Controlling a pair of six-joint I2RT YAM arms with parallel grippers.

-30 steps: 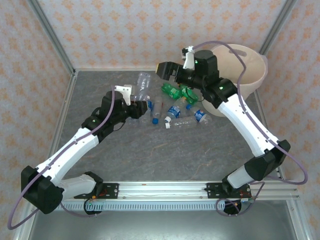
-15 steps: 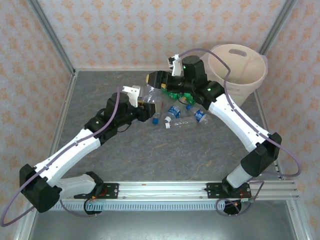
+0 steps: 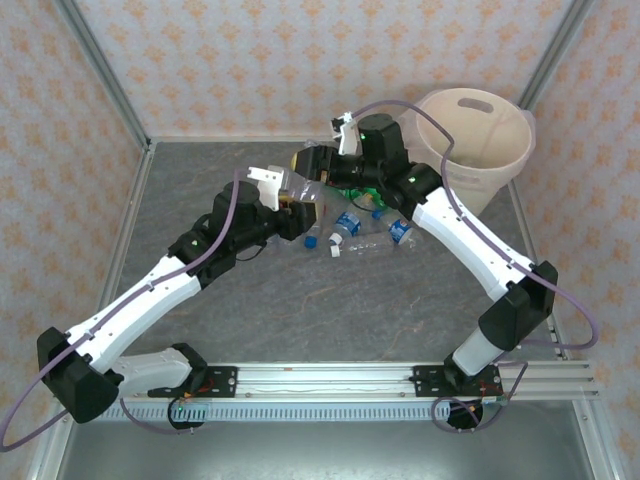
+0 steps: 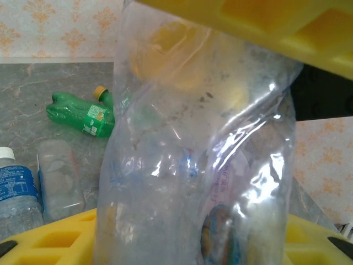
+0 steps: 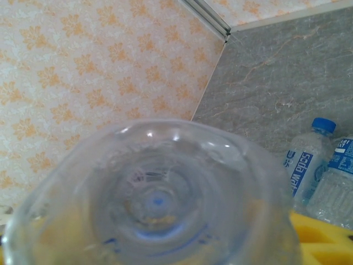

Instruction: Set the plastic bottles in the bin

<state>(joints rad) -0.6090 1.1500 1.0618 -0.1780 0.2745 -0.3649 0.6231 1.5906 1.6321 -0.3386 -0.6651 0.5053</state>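
Grey marble-look tabletop (image 3: 300, 310), enclosed on three sides by cream walls (image 3: 250, 70) with an orange floral pattern. Metal posts (image 3: 100, 70) mark the back corners; a metal rail (image 3: 320, 375) lines the near edge.

1. Bin (image 3: 478, 150): you've got 1.
2. Arms: 2, i.e. left arm (image 3: 160, 290) + right arm (image 3: 470, 240).
3. Top view: the bottle pile (image 3: 365, 235) sits partly under the arms, so no exact total for you; approx. 2 blue-label bottles (image 3: 347, 222) show plainly.
4. Left wrist view: you get 5 bottles, i.e. 2 green bottles (image 4: 83, 116), 1 white-cap bottle (image 4: 16, 187), 1 flat clear bottle (image 4: 58, 182), 1 big clear bottle (image 4: 193, 165) up close.
5. Right wrist view: 3 bottles, i.e. 1 end-on clear bottle (image 5: 160, 204), 2 w/ blue labels (image 5: 306, 160).
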